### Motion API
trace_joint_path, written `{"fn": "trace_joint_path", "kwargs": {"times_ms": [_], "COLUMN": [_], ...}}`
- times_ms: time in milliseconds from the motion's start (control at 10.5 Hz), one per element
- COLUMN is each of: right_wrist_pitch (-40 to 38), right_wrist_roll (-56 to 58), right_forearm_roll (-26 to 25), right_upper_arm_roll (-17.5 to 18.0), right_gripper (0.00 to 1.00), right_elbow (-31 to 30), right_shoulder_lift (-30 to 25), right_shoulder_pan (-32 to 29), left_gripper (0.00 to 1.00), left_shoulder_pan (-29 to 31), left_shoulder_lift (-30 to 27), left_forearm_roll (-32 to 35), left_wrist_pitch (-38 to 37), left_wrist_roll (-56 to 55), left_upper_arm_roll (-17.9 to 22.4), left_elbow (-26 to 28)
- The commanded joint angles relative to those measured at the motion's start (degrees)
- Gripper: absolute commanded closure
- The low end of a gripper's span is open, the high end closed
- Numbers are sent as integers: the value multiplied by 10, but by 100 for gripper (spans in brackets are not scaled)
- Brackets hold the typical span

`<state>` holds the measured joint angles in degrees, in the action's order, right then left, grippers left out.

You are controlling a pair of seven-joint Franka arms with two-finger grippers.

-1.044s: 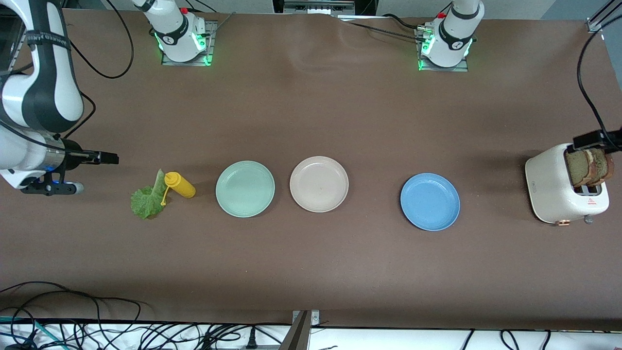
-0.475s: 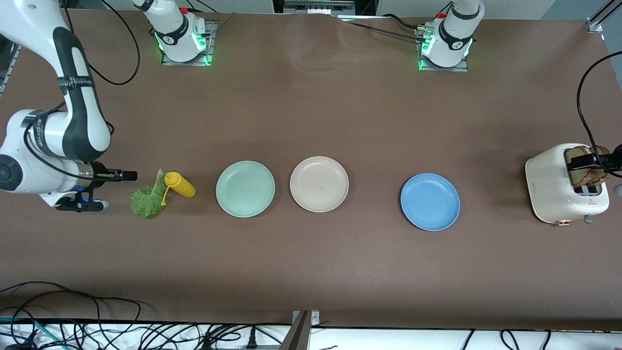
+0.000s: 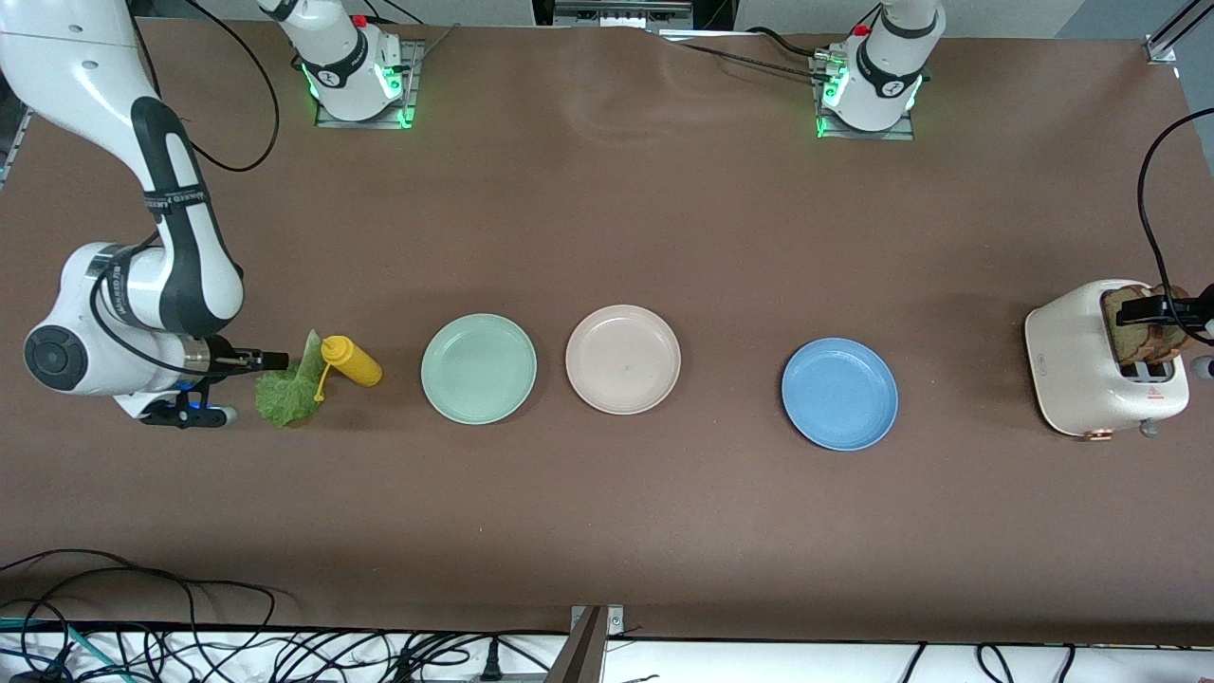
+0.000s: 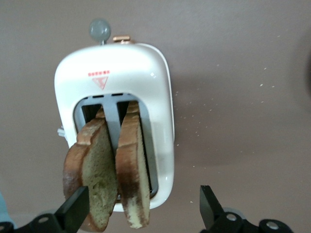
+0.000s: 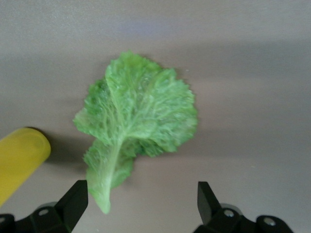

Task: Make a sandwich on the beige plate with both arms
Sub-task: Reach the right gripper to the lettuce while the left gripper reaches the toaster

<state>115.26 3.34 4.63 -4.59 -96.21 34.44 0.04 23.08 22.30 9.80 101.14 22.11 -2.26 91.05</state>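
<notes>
Front view, right gripper [image 3: 270,359]: lower left of frame, at the edge of the lettuce leaf [image 3: 287,391], which lies beside the yellow bottle [image 3: 351,360].
Front view, left gripper [image 3: 1171,308]: right edge, over the toast slices [image 3: 1143,327] in the toaster [image 3: 1081,365].
Front view, beige plate [image 3: 623,359]: centre of frame, bare, between the green plate [image 3: 479,368] and blue plate [image 3: 839,393].
Left wrist view: fingers [image 4: 74,212] spread wide, around two toast slices [image 4: 112,172].
Right wrist view: fingers [image 5: 73,203] spread wide, over the lettuce leaf [image 5: 138,119].
Change: a second ago the right gripper was well short of the leaf.
</notes>
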Motion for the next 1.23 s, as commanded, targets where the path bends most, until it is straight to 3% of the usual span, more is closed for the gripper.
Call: {"fn": "trace_joint_path", "kwargs": {"times_ms": [0, 95, 190, 380, 475, 570, 759, 854, 949, 1044, 1139], "right_wrist_pitch": [23, 33, 41, 47, 48, 49, 52, 54, 54, 54, 53], "right_wrist_roll": [1, 1, 1, 1, 1, 1, 1, 1, 1, 4, 11], "right_forearm_roll": [25, 25, 25, 30, 30, 32, 35, 35, 35, 35, 34], "right_upper_arm_roll": [2, 2, 2, 3, 3, 3, 3, 3, 3, 3, 3], "right_gripper": [0, 0, 0, 0, 0, 0, 0, 10, 30, 51, 80], "right_elbow": [8, 8, 8, 8, 8, 9, 10, 9, 10, 10, 10], "right_shoulder_lift": [23, 34, 42, 54, 55, 62, 64, 66, 66, 66, 65], "right_shoulder_pan": [3, 4, 3, 4, 3, 2, 3, 2, 1, 1, 1], "left_gripper": [1, 7, 24, 84, 95, 100, 100, 100, 100, 100, 100], "left_shoulder_pan": [6, 7, 12, 11, 11, 12, 14, 14, 14, 14, 14], "left_shoulder_lift": [3, 5, 5, 5, 5, 5, 3, -2, -4, -5, -9], "left_forearm_roll": [-7, -7, -8, -6, -2, -1, 1, 1, 2, 7, 13], "left_wrist_pitch": [-8, -12, -13, -24, -28, -34, -47, -61, -68, -83, -105], "left_wrist_roll": [-30, -37, -44, -45, -44, -42, -37, -37, -37, -37, -38], "left_upper_arm_roll": [-4, -3, -4, -3, -3, -3, -2, -2, -2, -3, -5], "left_elbow": [9, 12, 16, 16, 15, 15, 6, 3, -5, -20, -43]}}
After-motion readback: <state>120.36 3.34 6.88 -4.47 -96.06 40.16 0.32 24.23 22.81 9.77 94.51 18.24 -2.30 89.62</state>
